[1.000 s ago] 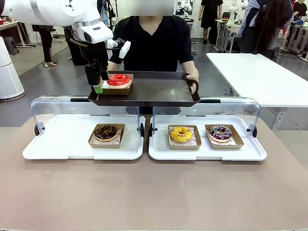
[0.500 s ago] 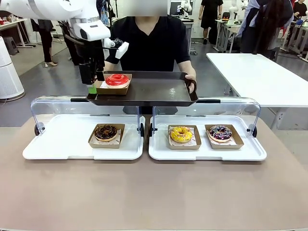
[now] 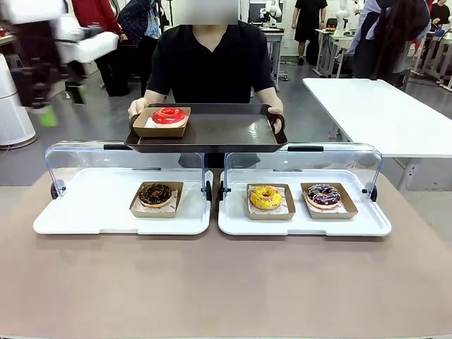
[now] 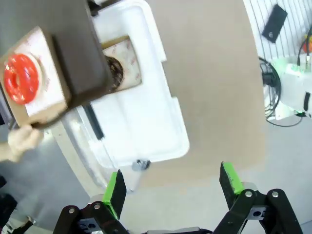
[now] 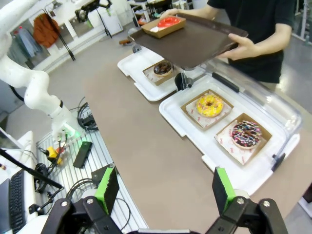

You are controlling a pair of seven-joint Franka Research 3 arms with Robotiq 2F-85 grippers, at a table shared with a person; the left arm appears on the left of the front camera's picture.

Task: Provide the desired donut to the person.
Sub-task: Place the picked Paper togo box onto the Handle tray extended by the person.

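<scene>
Since a second ago the left gripper has left the near corner of the tray and swung off to the side, showing only as a blur in the front view. Its jaws stand wide apart and hold nothing. The red donut sits in its cardboard box on that tray, well away from the left gripper, far ahead of its fingers in its wrist view. The person holds the tray with both hands above the clear lids. The right gripper is also spread open and empty, with the chocolate donut, yellow donut and sprinkled donut in boxes well beyond its fingertips.
</scene>
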